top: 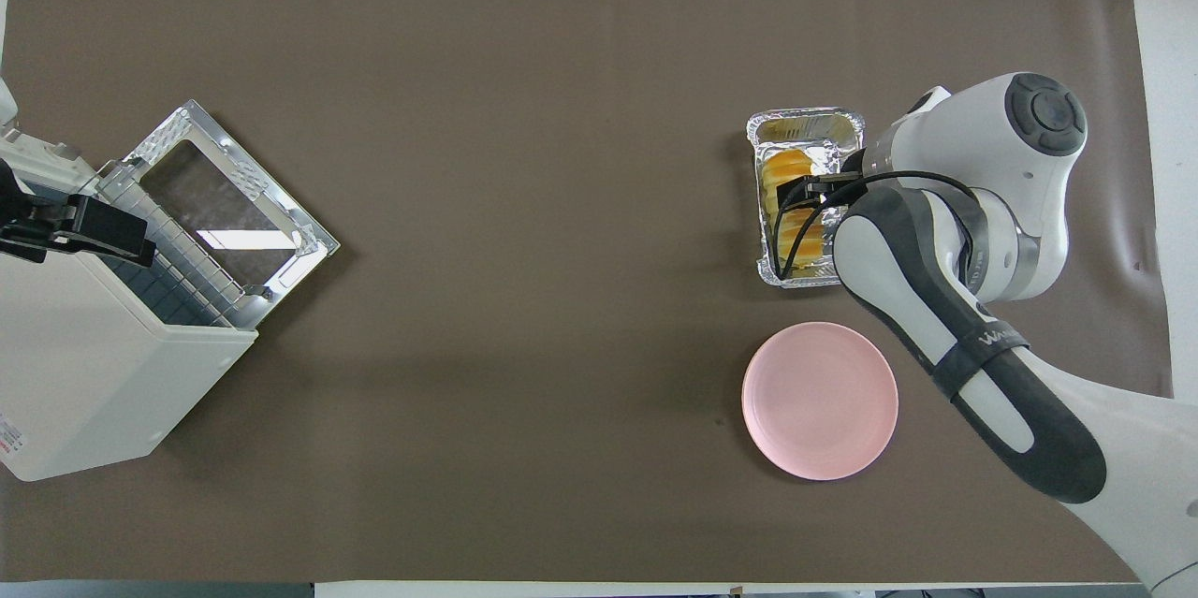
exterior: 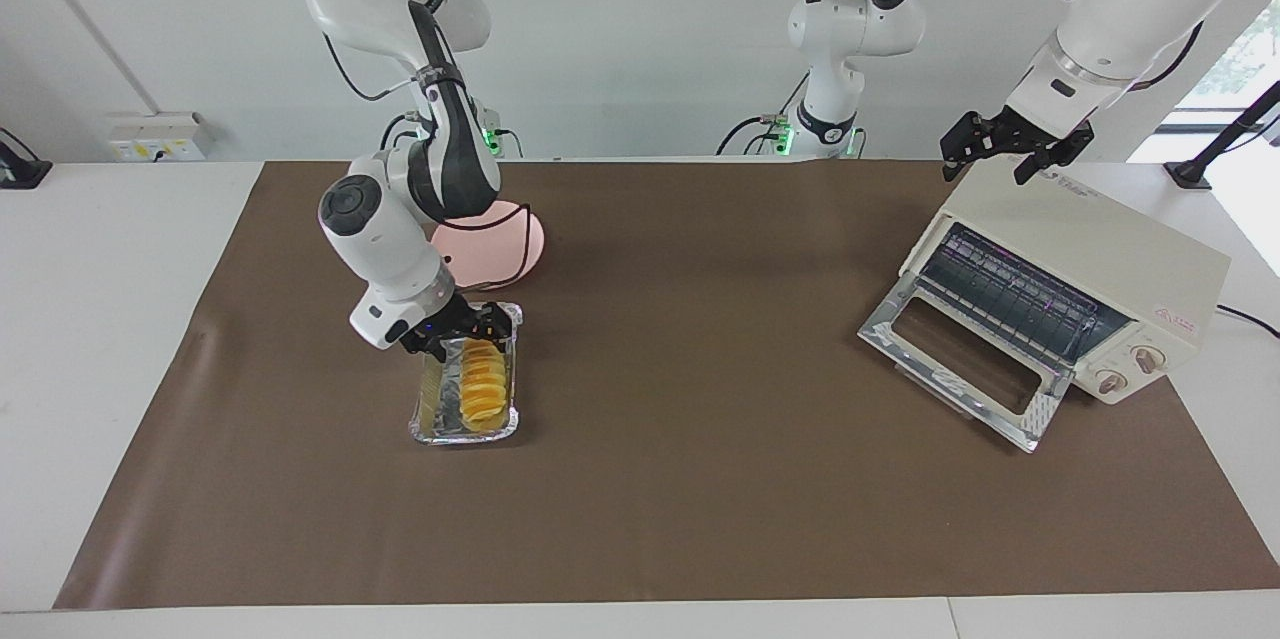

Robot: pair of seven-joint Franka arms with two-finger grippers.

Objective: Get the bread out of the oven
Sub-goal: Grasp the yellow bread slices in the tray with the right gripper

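The bread is a golden ridged loaf lying in a crinkled foil tray on the brown mat, toward the right arm's end of the table. It also shows in the overhead view. My right gripper is over the middle of the loaf, and its black hand hides part of it. The cream-white oven stands at the left arm's end with its glass door dropped open and nothing showing on its rack. My left gripper hangs open over the oven's top.
A pink plate lies nearer to the robots than the foil tray, partly covered by the right arm in the facing view. The oven's open door juts out over the mat. Brown mat lies between the tray and the oven.
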